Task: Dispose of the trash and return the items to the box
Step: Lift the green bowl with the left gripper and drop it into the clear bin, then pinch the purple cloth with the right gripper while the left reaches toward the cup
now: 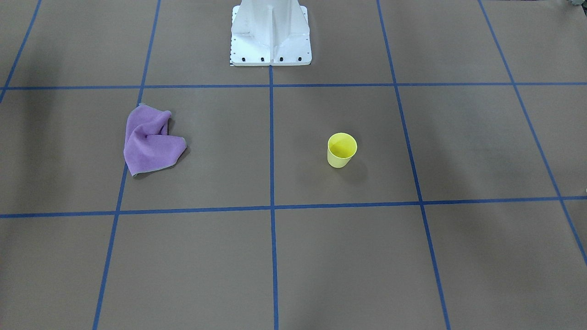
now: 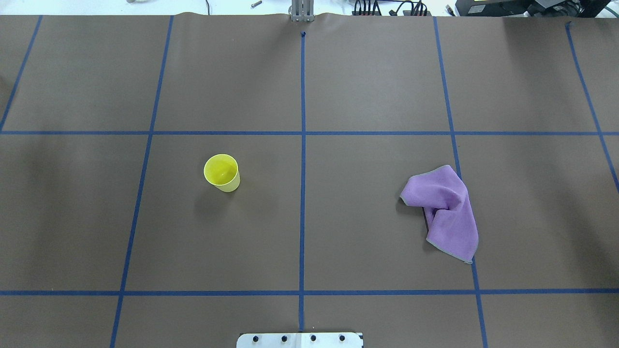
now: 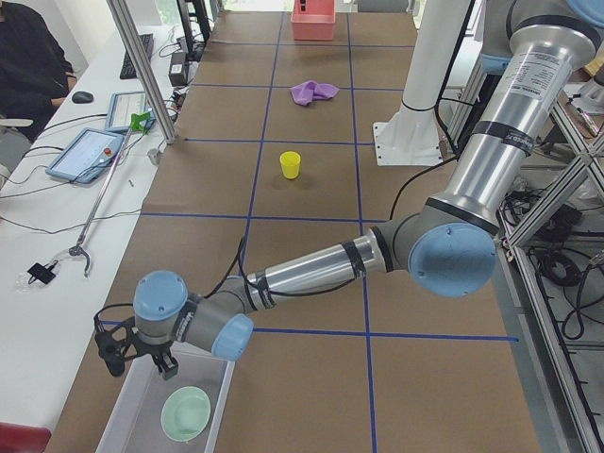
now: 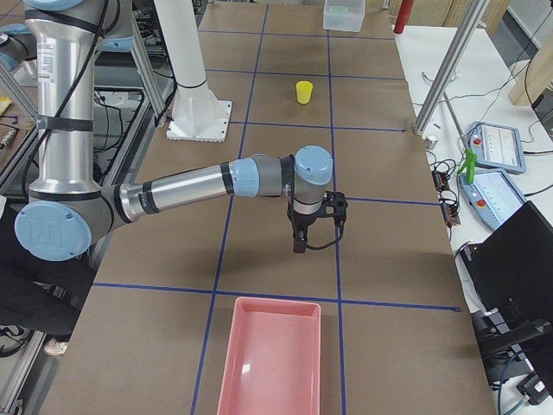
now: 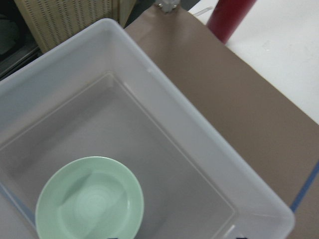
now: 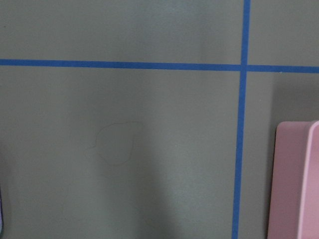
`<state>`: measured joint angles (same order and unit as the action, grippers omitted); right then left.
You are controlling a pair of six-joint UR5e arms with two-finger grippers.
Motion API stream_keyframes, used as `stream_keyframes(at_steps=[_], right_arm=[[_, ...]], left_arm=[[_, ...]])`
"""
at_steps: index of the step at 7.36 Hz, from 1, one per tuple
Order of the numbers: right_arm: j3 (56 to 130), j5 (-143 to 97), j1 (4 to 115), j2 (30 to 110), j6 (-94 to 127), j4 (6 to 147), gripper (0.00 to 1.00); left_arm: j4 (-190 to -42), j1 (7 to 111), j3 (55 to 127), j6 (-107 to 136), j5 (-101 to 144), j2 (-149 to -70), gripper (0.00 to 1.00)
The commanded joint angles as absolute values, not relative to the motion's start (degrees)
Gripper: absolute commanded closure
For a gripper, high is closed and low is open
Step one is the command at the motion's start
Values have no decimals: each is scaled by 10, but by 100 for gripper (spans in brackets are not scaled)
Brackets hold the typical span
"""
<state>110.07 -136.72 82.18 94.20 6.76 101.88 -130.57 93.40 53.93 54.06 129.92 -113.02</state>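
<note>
the yellow cup [image 1: 342,150] stood upright and open-mouthed on the middle of the tabletop [image 1: 293,256], on the robot's left of the centre tape line. the purple cloth [image 1: 150,140] lay crumpled on the robot's right of that line, well apart from the cup and lapping over a blue tape line.

at the tabletop's left end, towards the operators' corner, sat a clear box [image 5: 199,144] with a pale green dish [image 5: 89,201] lying in it. the left hand [image 3: 139,366] hung over the box's rim, fingers pointing down. whether it was wide or narrow i cannot tell from the side view.

at the tabletop's right end lay a pink bin [image 4: 270,359]. the right hand [image 4: 313,233] hovered above bare tabletop just short of it, carrying nothing that showed. it was wide open.

a printed label ran along the left arm's upper tube, perhaps a maker's name, but too small to read.
</note>
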Motion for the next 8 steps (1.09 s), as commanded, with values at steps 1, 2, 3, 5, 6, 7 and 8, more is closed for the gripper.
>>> stream_keyframes(at_steps=[1,2,3,5,6,7,8], right_arm=[[1109,-1382,789,943,130,981,0],[1110,-1381,754,947,214,911,0],[1110,-1371,716,946,291,851,0],[1110,-1334,631,933,380,797,0],[1107,-1322,595,906,425,794,0],[1106,-1311,560,875,476,794,0],[1093,-1297,521,848,509,792,0]], left_arm=[[-1197,878,716,541,1291,-1091,2],[-1156,848,784,545,1289,-1069,2],[-1114,808,871,573,1289,-1044,2],[-1085,752,937,641,1284,-1034,2],[-1085,722,953,664,1282,-1034,2],[-1085,696,972,696,1278,-1034,2],[-1085,663,992,727,1268,-1043,2]])
